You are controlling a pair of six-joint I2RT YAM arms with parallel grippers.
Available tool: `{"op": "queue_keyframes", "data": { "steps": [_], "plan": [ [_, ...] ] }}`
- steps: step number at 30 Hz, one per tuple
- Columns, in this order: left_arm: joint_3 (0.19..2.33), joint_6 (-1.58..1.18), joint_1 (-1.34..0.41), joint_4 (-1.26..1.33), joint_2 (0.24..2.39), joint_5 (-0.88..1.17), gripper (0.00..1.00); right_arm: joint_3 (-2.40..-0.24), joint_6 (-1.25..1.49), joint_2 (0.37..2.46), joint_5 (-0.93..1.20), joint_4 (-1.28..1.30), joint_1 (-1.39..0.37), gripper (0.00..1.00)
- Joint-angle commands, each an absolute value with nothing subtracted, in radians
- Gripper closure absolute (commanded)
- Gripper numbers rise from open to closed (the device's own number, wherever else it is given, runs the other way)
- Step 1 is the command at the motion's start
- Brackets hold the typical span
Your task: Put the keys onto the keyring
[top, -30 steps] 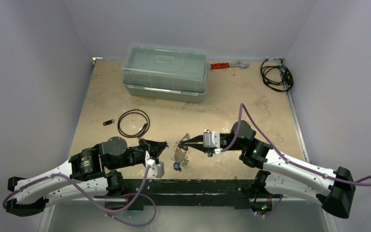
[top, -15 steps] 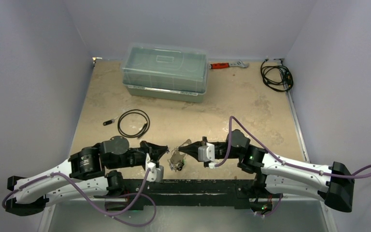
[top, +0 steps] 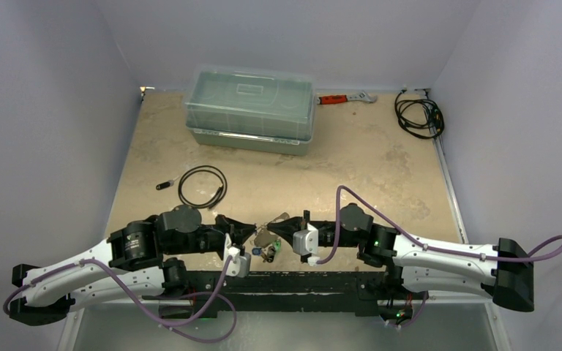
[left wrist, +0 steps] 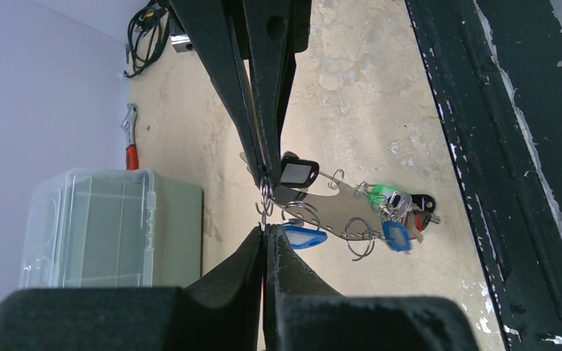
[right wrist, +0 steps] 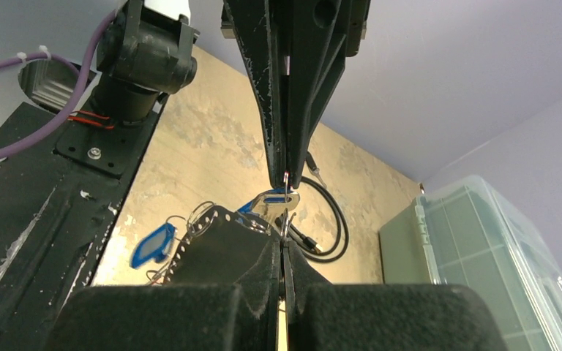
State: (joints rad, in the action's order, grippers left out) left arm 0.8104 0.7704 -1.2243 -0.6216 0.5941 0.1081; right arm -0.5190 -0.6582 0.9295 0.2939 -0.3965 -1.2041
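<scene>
The keyring, a flat silver plate with small holes round its rim, hangs well above the table between both grippers. My right gripper is shut on its rim; seen from that wrist the plate is dark. My left gripper is shut on a thin wire ring at that same rim, tip to tip with the right gripper. A blue-tagged key hangs beside it. More keys with blue, green and red tags hang at the plate's far end.
A clear lidded box stands at the back. An orange-handled wrench and a black cable coil lie at the back right. A thin black cable loop lies left of centre. The black front rail runs close beneath the grippers.
The right gripper has carried the keyring left and toward the near edge. The left gripper has shifted slightly that way too, and the two tips now meet.
</scene>
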Motion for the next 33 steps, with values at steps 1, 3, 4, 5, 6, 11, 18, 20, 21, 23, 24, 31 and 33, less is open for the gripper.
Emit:
{"op": "queue_keyframes", "data": {
  "steps": [1, 3, 4, 5, 6, 11, 18, 20, 21, 23, 24, 31, 33],
  "plan": [
    [0.855, 0.772, -1.224, -0.611, 0.585, 0.119, 1.00, -0.525, -0.689, 0.919, 0.242, -0.473, -1.215, 1.00],
    [0.851, 0.774, -1.224, -0.607, 0.583, 0.115, 1.00, -0.526, -0.689, 0.917, 0.240, -0.471, -1.219, 1.00],
    [0.850, 0.775, -1.224, -0.607, 0.582, 0.116, 1.00, -0.526, -0.689, 0.917, 0.239, -0.471, -1.221, 1.00],
    [0.849, 0.775, -1.224, -0.605, 0.585, 0.117, 1.00, -0.526, -0.690, 0.917, 0.237, -0.471, -1.222, 1.00],
    [0.849, 0.773, -1.224, -0.604, 0.587, 0.118, 1.00, -0.526, -0.691, 0.917, 0.236, -0.471, -1.225, 1.00],
    [0.839, 0.769, -1.224, -0.584, 0.595, 0.121, 1.00, -0.533, -0.695, 0.918, 0.222, -0.456, -1.239, 1.00],
    [0.823, 0.764, -1.224, -0.565, 0.586, 0.107, 1.00, -0.534, -0.698, 0.917, 0.213, -0.453, -1.256, 1.00],
    [0.822, 0.765, -1.224, -0.563, 0.587, 0.111, 1.00, -0.537, -0.698, 0.919, 0.210, -0.451, -1.260, 1.00],
    [0.821, 0.765, -1.224, -0.563, 0.587, 0.114, 1.00, -0.538, -0.698, 0.920, 0.208, -0.451, -1.261, 1.00],
    [0.821, 0.765, -1.224, -0.564, 0.590, 0.118, 1.00, -0.540, -0.698, 0.922, 0.207, -0.451, -1.263, 1.00],
    [0.822, 0.764, -1.224, -0.563, 0.593, 0.119, 1.00, -0.540, -0.699, 0.922, 0.206, -0.451, -1.265, 1.00],
    [0.815, 0.765, -1.224, -0.558, 0.599, 0.118, 1.00, -0.540, -0.698, 0.914, 0.202, -0.453, -1.272, 1.00],
    [0.815, 0.765, -1.224, -0.557, 0.603, 0.120, 1.00, -0.541, -0.698, 0.914, 0.197, -0.453, -1.274, 1.00]
  ]
}}
